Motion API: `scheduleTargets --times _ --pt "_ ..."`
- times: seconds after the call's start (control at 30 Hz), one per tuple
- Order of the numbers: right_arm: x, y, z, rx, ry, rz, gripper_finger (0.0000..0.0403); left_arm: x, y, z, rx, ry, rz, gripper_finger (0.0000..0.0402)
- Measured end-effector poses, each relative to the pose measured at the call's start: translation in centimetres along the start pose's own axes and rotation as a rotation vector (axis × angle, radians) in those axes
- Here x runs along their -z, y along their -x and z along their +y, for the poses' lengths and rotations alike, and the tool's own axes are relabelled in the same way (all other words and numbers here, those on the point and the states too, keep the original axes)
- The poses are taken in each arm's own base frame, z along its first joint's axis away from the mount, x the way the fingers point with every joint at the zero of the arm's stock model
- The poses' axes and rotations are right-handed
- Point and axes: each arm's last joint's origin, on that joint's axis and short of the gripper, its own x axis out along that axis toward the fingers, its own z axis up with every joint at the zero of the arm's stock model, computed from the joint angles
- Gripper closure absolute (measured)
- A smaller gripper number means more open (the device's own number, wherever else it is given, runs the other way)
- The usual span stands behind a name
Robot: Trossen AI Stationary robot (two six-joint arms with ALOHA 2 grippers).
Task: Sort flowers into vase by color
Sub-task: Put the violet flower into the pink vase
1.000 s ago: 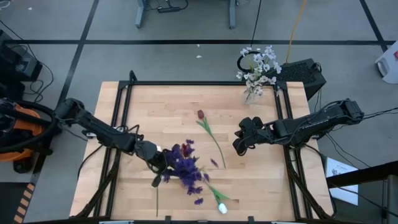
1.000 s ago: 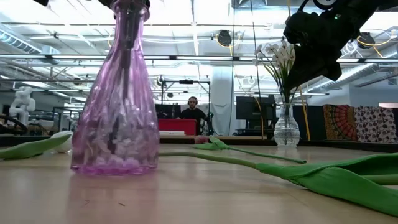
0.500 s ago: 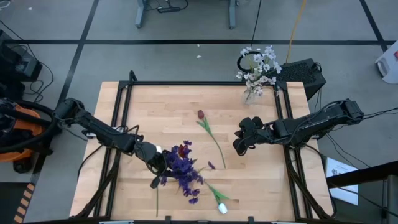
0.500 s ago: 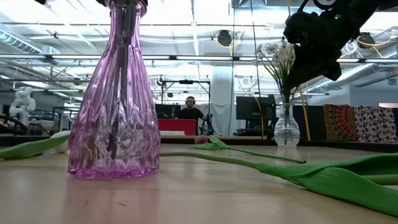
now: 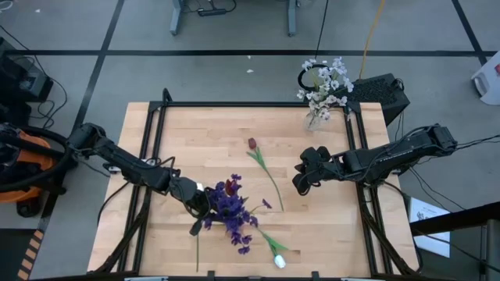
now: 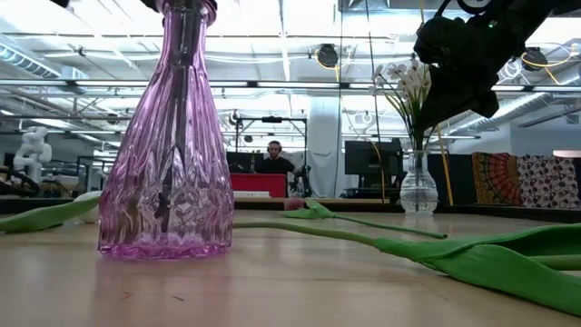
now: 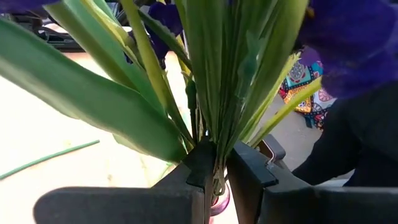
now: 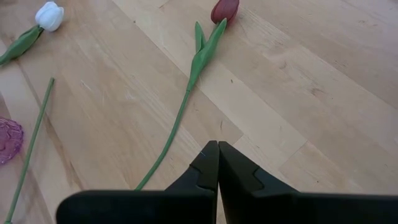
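A purple glass vase (image 6: 165, 145) stands on the table's near left part. A bunch of purple flowers (image 5: 231, 211) sticks up out of it, its stems (image 6: 169, 195) showing through the glass. My left gripper (image 5: 200, 204) is shut on this bunch just above the vase mouth (image 7: 218, 203). A dark red tulip (image 5: 251, 144) and a white tulip (image 5: 278, 261) lie flat on the wood. White blossom sprays (image 5: 324, 82) stand in a clear vase (image 6: 418, 189) at the far right corner. My right gripper (image 5: 300, 179) hovers shut over the table's right half, touching nothing. My left gripper pinches the purple flowers' green stems (image 7: 214, 146) between its two fingers (image 7: 200, 163), several stems together, just above the vase mouth. The stems stand about upright, their lower ends inside the vase, and leaves and blossoms fan out past the fingers.
A bare green stem (image 5: 197, 251) lies near the table's near edge, left of the white tulip. The red tulip's long stem (image 8: 177, 121) runs across the middle of the table left of my right gripper. A black frame (image 5: 152, 109) borders the tabletop.
The purple vase stood slightly tilted a second ago and now rests flat and upright on its base, a little nearer the near edge. The flower bunch in it has shifted a little with it. My left gripper has stayed shut on the stems.
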Motion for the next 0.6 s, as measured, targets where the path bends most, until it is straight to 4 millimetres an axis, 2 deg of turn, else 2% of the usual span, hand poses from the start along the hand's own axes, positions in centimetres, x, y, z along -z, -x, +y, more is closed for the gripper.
scheduleTargets --times 0.47,0.6 --pt "0.00 0.00 0.00 0.000 -0.001 0.000 0.0403 -0.36 -0.01 -0.23 0.013 -0.007 -0.039 0.0353" --pt "0.00 0.00 0.00 0.000 -0.001 0.000 0.0403 -0.41 -0.01 -0.34 0.019 -0.005 -0.044 0.0322"
